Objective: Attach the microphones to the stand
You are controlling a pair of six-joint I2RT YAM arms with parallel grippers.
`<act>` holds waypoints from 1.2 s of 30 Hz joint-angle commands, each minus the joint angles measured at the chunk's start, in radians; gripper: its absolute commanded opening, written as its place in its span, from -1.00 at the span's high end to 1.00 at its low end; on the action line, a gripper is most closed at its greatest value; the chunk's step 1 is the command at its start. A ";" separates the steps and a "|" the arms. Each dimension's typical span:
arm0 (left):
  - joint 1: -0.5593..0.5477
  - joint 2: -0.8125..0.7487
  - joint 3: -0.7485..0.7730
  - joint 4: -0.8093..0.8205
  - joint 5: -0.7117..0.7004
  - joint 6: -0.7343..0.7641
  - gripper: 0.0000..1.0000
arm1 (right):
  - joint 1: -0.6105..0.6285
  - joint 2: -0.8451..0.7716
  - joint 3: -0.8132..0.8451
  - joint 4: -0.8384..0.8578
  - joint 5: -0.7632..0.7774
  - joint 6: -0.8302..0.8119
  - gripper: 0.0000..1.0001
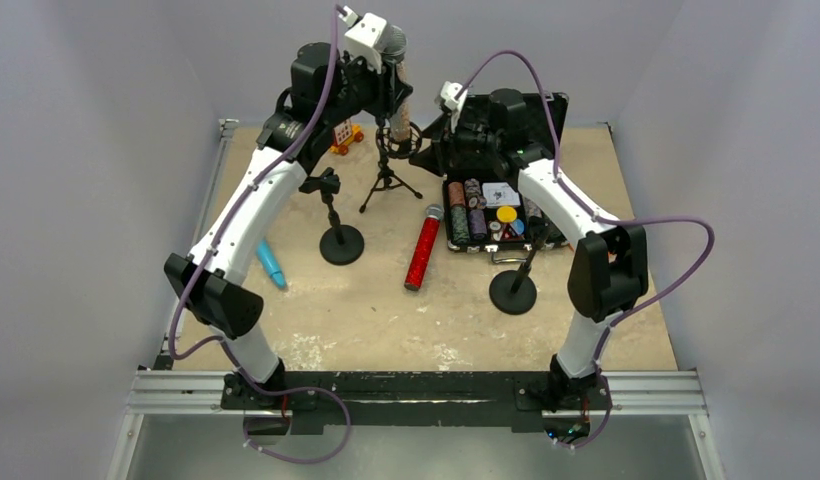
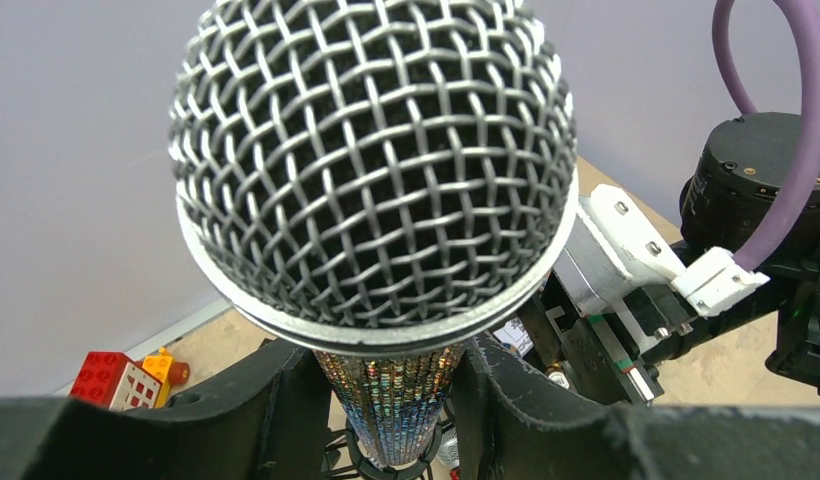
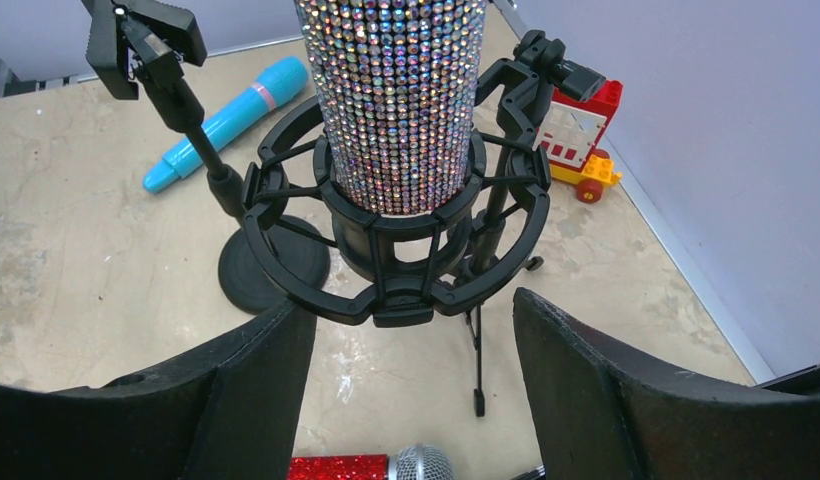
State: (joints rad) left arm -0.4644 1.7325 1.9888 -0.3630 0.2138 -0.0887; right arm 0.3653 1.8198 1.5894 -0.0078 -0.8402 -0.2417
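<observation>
Silver-glitter microphone point(image 3: 401, 100): stood upright, clamped on its sparkling body just under the grey mesh head point(image 2: 371, 170) by the left gripper point(image 2: 391, 420), jaws drawn in narrow against both sides of the barrel. Reached down at its lower end into the black shock mount point(image 3: 386, 250), ringed there by the inner collar, atop the tripod stand point(image 1: 388, 180) at the far middle of the table point(image 1: 386, 310). Faced from the opposite side by the right gripper point(image 3: 411, 315), jaws spread wide and holding nothing, with the mount in the gap ahead of the fingers point(image 3: 246, 390); could not be judged whether touching the mount or merely close to it. Lay flat farther out, near the table's centre: red-glitter microphone point(image 1: 423, 248), head toward the far side, between a round-base stand point(image 1: 338, 228) and a second round-base stand point(image 1: 514, 285), apart from both. Lay flat near the left edge: light-blue microphone point(image 1: 271, 265), partly hidden behind the left arm in the top view, seen whole past the first stand's clip in the right wrist view. Rested open just right of the red one: case of poker chips point(image 1: 491, 215), under the right arm. Sat at the far left, behind the tripod: red and yellow toy brick block point(image 1: 344, 135).
</observation>
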 commanded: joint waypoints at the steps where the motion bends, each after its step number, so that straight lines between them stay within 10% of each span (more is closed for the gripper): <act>1: 0.011 -0.023 -0.098 -0.063 0.029 -0.008 1.00 | 0.005 -0.052 -0.021 0.160 0.043 0.065 -0.47; 36: 0.044 0.154 -0.002 -0.355 0.005 0.046 1.00 | 0.005 -0.066 -0.022 0.171 0.063 0.099 -0.47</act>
State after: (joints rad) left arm -0.4484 1.7870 2.0289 -0.3908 0.2329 -0.0635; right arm 0.3660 1.8145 1.5478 0.0555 -0.8017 -0.1646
